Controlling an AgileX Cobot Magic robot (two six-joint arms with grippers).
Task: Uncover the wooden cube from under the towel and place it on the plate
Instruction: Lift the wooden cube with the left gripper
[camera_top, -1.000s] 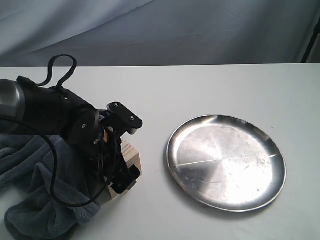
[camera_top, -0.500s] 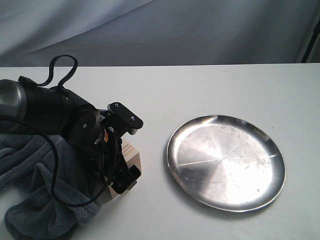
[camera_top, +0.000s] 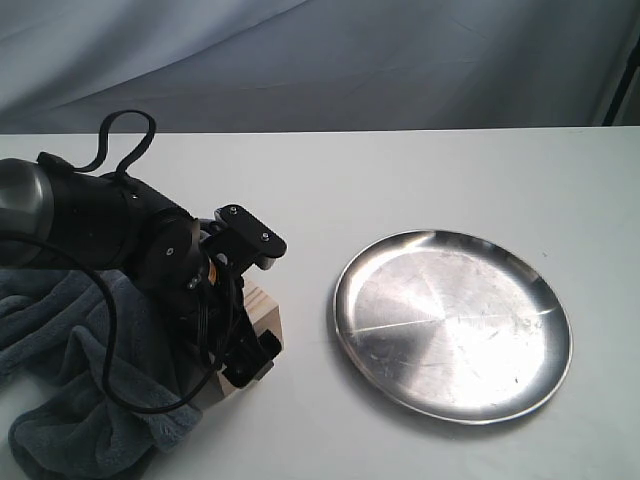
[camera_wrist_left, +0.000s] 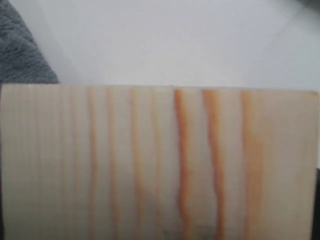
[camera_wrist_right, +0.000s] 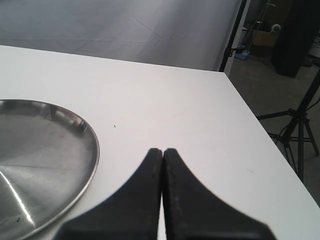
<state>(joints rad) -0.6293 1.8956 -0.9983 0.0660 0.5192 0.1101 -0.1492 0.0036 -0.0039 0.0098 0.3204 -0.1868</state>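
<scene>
The pale wooden cube (camera_top: 262, 312) rests on the white table, uncovered, at the right edge of the towel (camera_top: 70, 350). My left gripper (camera_top: 268, 300) straddles the cube, one finger at its far side and one against its near face, wide open. The cube (camera_wrist_left: 160, 165) with its orange grain lines fills the left wrist view and hides the fingers; a corner of the towel (camera_wrist_left: 20, 45) shows beside it. The steel plate (camera_top: 452, 325) lies empty to the right of the cube. Beside the plate (camera_wrist_right: 40, 150), my right gripper (camera_wrist_right: 163, 152) is shut on nothing.
A black cable (camera_top: 120, 135) loops above the left arm. Bare white table (camera_top: 400, 170) stretches behind the plate and between cube and plate. Its right edge (camera_wrist_right: 250, 120) drops off near the right gripper, with a stand (camera_wrist_right: 297, 125) on the floor beyond.
Almost nothing differs; the left gripper has stayed around the cube with only a tiny shift. Cube, towel and plate have not moved.
</scene>
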